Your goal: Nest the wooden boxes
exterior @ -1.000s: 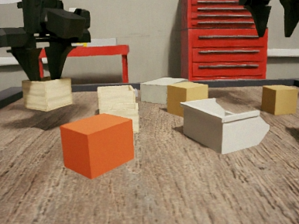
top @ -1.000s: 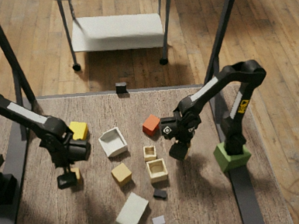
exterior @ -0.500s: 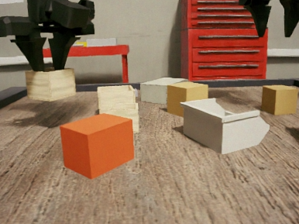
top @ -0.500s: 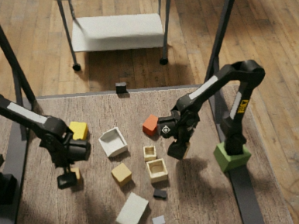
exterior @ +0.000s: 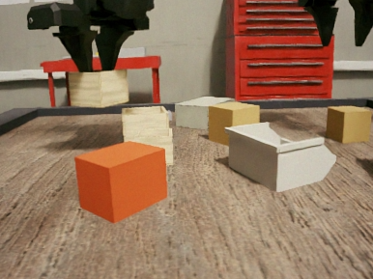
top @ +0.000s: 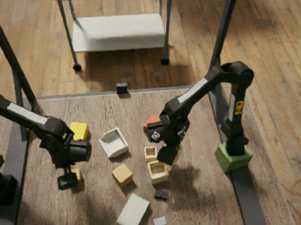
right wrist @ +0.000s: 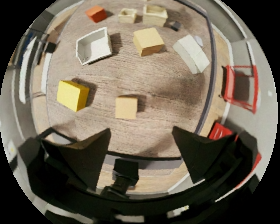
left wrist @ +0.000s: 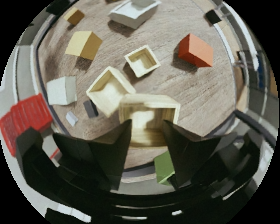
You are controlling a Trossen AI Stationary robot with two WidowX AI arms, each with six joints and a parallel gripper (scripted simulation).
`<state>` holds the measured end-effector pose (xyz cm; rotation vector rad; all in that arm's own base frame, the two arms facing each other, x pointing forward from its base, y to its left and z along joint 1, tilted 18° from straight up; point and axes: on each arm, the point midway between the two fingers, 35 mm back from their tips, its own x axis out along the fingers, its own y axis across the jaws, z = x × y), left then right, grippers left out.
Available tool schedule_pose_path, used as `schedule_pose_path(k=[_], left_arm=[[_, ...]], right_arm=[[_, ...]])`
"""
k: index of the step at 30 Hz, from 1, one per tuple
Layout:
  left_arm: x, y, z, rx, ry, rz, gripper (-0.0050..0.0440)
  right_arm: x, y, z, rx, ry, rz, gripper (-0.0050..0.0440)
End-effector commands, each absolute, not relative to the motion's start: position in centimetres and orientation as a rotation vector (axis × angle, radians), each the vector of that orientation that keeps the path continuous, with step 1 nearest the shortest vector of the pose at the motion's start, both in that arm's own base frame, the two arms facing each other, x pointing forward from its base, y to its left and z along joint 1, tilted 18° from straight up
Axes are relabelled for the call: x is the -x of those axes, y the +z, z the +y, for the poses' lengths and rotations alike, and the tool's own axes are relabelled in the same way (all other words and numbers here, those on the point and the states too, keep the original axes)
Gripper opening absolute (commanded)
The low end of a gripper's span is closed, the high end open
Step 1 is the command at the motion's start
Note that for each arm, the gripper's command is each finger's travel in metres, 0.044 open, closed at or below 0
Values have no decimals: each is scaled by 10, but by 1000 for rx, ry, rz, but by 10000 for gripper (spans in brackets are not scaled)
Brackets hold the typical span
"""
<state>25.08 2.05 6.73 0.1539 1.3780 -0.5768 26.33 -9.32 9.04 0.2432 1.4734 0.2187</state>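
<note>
My left gripper (exterior: pixel 97 69) (left wrist: pixel 147 122) is spread inside an open wooden box (top: pixel 178 153) (exterior: pixel 99 90) (left wrist: pixel 150 100). Its fingers press outward on the inner walls and hold the box above the table, open side up. A medium wooden box (top: pixel 160 179) (exterior: pixel 145 119) (left wrist: pixel 110 92) (right wrist: pixel 155 16) stands open side up beside it, lower down. The small wooden box (top: pixel 150 157) (left wrist: pixel 142 62) (right wrist: pixel 127 16) stands open side up close to the medium one; the orange block partly hides it in the exterior view. My right gripper (exterior: pixel 342 44) (right wrist: pixel 142 131) is open and empty, above the table.
An orange block (exterior: pixel 123 178) (left wrist: pixel 195 50) lies near the small box. A white open tray (top: pixel 113 144) (right wrist: pixel 95 46), a yellow block (right wrist: pixel 73 95), two tan blocks (right wrist: pixel 148 42) (right wrist: pixel 126 107) and a white block (top: pixel 133 210) lie around. A green block (top: pixel 234 159) is by the left arm's base.
</note>
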Motion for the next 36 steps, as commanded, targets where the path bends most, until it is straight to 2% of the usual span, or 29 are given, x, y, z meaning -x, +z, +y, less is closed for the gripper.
schedule_pose_path(k=[1,12,22,36], left_arm=[[-271,78,34,-165,-568,1354,255],[-304,81,68,-165,-568,1353,255],[-308,82,74,-167,-566,1352,255],[-308,82,74,-167,-566,1352,255]], right_arm=[[-266,94,-94,-236,220,1461,400],[-266,94,-94,-236,220,1461,400],[-269,86,-95,-253,210,1452,400],[-307,47,-119,-286,65,1199,400]])
